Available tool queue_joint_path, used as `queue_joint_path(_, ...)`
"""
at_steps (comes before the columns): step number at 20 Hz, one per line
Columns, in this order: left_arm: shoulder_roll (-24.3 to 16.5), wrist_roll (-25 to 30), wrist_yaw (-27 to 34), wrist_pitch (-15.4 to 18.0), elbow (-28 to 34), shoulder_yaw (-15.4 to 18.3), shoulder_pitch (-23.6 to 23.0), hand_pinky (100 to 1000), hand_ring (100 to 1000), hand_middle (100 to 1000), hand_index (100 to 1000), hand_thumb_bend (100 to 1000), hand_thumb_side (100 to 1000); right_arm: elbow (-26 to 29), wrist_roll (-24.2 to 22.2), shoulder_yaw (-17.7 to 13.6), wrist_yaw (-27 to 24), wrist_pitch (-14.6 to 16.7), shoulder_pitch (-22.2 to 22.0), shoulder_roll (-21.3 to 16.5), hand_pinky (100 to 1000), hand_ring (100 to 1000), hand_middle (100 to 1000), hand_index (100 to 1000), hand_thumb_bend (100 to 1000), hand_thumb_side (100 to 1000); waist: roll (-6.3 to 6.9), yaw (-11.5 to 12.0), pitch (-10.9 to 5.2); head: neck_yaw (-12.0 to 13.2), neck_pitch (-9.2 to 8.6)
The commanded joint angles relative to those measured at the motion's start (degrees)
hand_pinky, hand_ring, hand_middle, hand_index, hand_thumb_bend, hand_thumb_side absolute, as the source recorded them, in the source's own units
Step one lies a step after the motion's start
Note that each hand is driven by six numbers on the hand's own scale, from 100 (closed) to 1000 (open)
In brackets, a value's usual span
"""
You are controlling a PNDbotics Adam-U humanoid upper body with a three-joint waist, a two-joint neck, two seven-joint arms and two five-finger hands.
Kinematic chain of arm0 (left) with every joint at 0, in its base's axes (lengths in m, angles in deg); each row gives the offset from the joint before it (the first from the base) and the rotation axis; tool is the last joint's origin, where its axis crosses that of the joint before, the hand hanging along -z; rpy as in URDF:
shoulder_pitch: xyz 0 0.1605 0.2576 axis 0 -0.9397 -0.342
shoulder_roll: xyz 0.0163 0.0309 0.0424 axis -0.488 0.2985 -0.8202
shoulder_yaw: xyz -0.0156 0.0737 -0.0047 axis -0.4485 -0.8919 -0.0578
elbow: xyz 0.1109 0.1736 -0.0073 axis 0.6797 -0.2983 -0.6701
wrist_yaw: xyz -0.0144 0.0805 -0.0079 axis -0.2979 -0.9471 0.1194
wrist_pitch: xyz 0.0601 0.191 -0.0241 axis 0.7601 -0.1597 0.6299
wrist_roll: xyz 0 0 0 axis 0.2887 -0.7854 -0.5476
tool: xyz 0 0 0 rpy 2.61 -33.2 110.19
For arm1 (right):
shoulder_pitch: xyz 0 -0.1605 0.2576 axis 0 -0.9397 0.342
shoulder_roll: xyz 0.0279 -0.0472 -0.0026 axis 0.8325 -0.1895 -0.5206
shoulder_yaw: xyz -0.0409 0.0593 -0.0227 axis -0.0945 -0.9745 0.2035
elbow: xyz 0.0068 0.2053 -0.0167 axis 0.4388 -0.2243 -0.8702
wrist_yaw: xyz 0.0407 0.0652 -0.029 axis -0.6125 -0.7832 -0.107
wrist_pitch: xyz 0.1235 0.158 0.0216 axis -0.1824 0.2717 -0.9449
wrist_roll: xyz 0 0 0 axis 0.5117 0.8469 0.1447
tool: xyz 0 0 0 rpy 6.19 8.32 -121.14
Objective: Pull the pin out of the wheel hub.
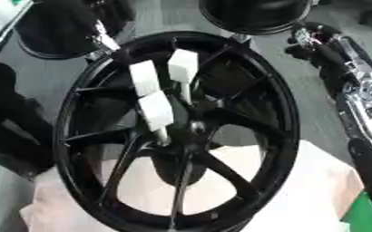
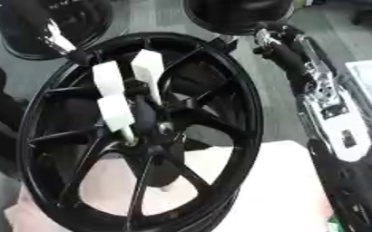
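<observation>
A black spoked wheel (image 1: pixel 278 113) stands tilted on a pale padded surface. Its hub (image 2: pixel 163 129) sits at the centre where the spokes meet. My left hand (image 1: pixel 156 111), black with a silvery part, reaches in from the upper left towards the rim. Its fingers are open, short of a small silvery pin just left of the hub. My right arm runs up the right side. My right hand (image 2: pixel 270 38) is dark and hangs clear of the rim's upper right edge; its grip does not show.
Two more black wheels (image 1: pixel 252 16) (image 1: pixel 54 31) lie on the grey floor behind. The pale pad (image 1: pixel 316 181) spreads under the wheel's lower half. A green patch (image 1: pixel 364 213) shows at the lower right, and a dark shape (image 1: pixel 7 118) stands at the left.
</observation>
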Motion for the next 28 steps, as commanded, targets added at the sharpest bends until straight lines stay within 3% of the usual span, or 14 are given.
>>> queue_joint_path(1,-1.7,0.9,2.0,-1.6,1.5,-0.4,1.3,899,865,808,820,755,336,0.5,-0.1,-0.2,0.3,0.1,0.7,-0.6,836,675,619,806,155,479,-0.16,0.0,-1.80,-0.1,-0.14)
queue_joint_path(5,-2.3,0.9,3.1,-3.4,3.4,-1.5,1.0,899,858,796,814,757,335,0.4,-0.2,-0.2,0.3,0.1,0.7,-0.7,836,675,619,806,156,479,-0.14,0.0,-1.78,-0.1,-0.27)
queue_joint_path(16,-3.5,0.9,-1.5,-10.0,9.4,-4.1,0.4,906,853,788,813,763,279,0.3,-0.2,-0.2,0.3,0.1,0.8,-0.8,837,675,620,807,146,486,0.00,-0.1,-1.81,0.0,-0.91)
queue_joint_path(22,-3.1,0.9,-6.2,-10.8,9.8,-5.9,0.2,915,847,778,804,715,246,0.3,-0.2,-0.1,0.3,0.0,0.8,-0.8,837,676,621,807,142,489,0.02,-0.2,-1.78,0.2,-1.16)
queue_joint_path(28,-1.6,0.9,-8.8,-11.5,8.6,-6.6,0.4,918,839,765,785,693,300,0.2,-0.3,-0.1,0.4,0.0,0.8,-0.8,837,676,622,807,140,492,0.02,-0.3,-1.78,0.4,-1.26)
